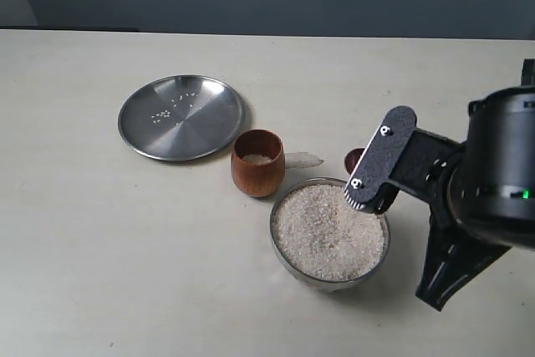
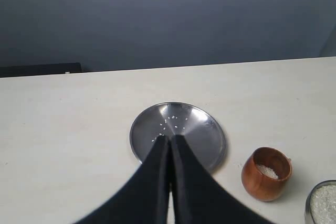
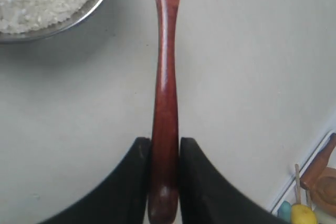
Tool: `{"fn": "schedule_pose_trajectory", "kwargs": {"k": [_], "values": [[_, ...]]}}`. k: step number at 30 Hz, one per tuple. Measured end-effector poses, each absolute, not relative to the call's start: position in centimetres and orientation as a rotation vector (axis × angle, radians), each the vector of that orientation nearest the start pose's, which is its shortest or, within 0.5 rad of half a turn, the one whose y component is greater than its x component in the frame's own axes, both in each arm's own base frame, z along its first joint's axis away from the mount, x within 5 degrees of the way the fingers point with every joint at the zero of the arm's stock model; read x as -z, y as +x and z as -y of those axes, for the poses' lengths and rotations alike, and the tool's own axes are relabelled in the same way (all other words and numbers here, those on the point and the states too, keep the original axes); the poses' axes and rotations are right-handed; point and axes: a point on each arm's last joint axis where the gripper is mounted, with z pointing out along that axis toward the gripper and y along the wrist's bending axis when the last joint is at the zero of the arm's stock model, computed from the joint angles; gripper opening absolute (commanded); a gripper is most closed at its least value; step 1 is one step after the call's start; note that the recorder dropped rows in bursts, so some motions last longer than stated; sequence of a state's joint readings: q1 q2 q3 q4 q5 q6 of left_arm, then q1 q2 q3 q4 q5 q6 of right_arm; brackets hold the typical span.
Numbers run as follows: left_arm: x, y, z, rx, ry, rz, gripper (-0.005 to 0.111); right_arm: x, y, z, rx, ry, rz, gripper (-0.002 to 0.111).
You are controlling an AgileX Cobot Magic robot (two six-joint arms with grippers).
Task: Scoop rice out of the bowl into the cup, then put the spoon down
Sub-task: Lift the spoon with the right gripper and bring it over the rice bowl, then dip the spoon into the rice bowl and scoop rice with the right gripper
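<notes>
Right pincer [image 3: 165, 142] is clenched on the handle end of the spoon [image 3: 165, 77], whose long axis runs far-left to a scoop just outside the far-right rim of the bowl [image 1: 273, 236]. Rice [image 1: 322, 236] lies near-left of that scoop; the cup [image 1: 257, 175] stands further left on the counter [image 1: 84, 248], just beside the bowl.

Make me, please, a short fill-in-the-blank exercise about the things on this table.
1. The right fingers are closed on the handle of the ____.
2. The steel bowl is filled with ____.
3. A few loose grains lie on the flat steel ____.

Missing words: spoon; rice; plate.
</notes>
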State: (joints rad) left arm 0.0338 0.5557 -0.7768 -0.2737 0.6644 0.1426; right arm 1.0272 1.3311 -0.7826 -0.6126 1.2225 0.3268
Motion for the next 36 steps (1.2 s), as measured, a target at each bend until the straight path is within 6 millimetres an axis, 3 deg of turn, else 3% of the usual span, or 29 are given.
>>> {"fn": "schedule_pose_trajectory", "kwargs": {"k": [15, 27, 36], "values": [[-37.2, 9.8, 1.2, 0.188, 0.01, -1.908, 0.0, -19.8, 13.9, -17.6, 0.889, -1.448, -2.457, -0.001], [-37.2, 9.8, 1.2, 0.185, 0.01, -1.908, 0.0, -19.3, 13.8, -17.8, 0.898, -1.461, -2.466, -0.001], [-37.2, 9.8, 1.2, 0.183, 0.011, -1.908, 0.0, -19.3, 12.3, -18.8, 0.878, -1.532, -2.4, -0.001]]}}
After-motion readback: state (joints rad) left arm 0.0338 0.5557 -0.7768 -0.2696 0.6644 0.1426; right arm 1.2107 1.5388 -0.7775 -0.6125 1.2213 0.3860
